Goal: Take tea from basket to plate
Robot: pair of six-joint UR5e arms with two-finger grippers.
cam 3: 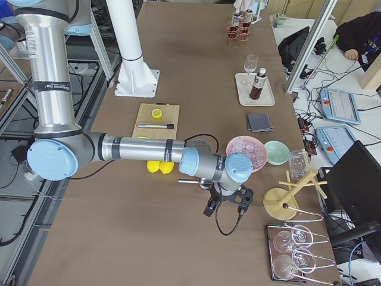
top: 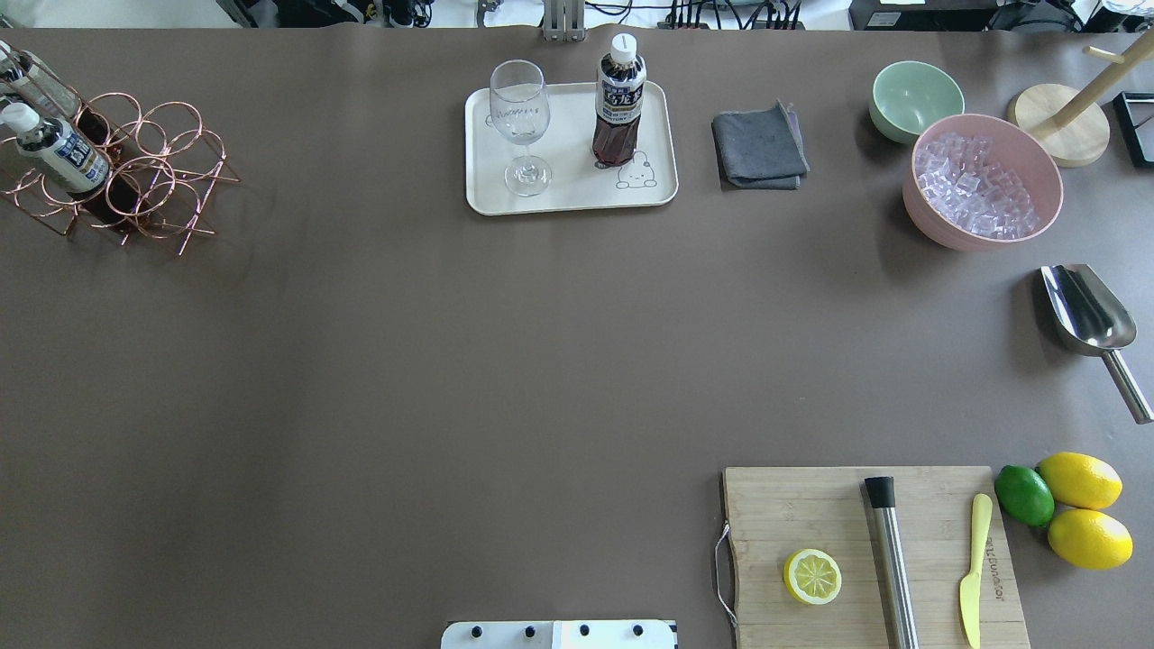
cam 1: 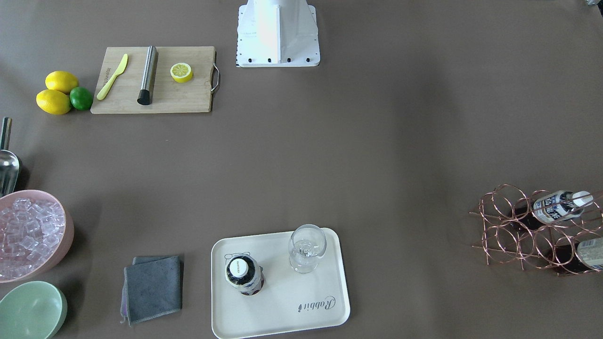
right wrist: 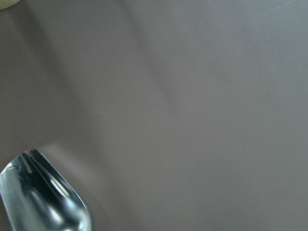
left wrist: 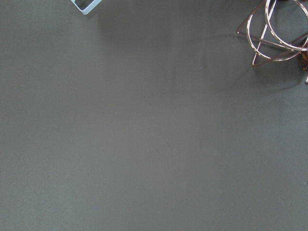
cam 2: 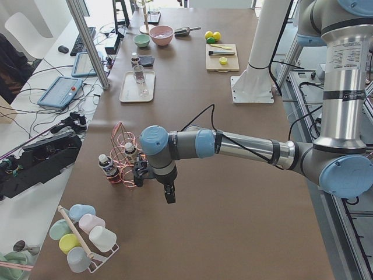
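One tea bottle [top: 618, 99] stands upright on the cream plate [top: 649, 194], next to a wine glass [top: 520, 126]; it also shows in the front view [cam 1: 242, 275] on the plate [cam 1: 282, 306]. Two more tea bottles [top: 59, 149] [top: 32, 77] lie in the copper wire basket [top: 149, 176] at the table's far left. My left gripper [cam 2: 141, 173] hangs near the basket [cam 2: 122, 154] and shows only in the left side view; I cannot tell if it is open or shut. My right gripper [cam 3: 238, 193] hangs near the pink bowl, likewise unclear.
A grey cloth [top: 759, 149], a pale green bowl [top: 915, 99], a pink bowl of ice [top: 983, 180] and a metal scoop [top: 1086, 315] lie at the right. A cutting board [top: 865, 559] with half a lemon, a knife and a steel tube lies near the front.
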